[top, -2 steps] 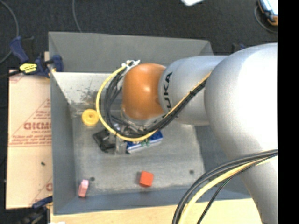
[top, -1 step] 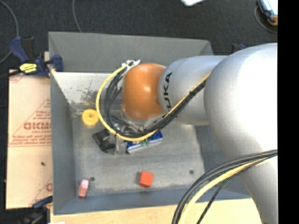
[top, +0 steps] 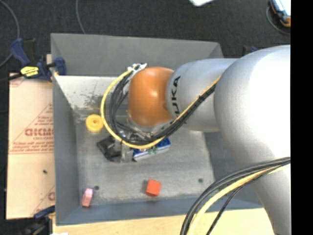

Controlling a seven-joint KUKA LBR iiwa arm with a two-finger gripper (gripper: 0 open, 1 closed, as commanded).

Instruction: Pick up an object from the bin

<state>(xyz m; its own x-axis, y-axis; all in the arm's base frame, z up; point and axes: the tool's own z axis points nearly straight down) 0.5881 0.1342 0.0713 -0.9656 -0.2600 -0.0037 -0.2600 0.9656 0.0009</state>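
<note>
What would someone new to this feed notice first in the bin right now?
The arm's orange wrist cover stands out most, hanging over the middle of the grey bin. Just below it lie a black thing and a blue-and-white thing, both partly hidden by the arm. A yellow round piece sits to the left, while an orange-red cube and a small pink block lie apart near the front wall.

Matt grey metal bin [top: 190,165]; glossy orange cover [top: 149,94] on arm.
</note>
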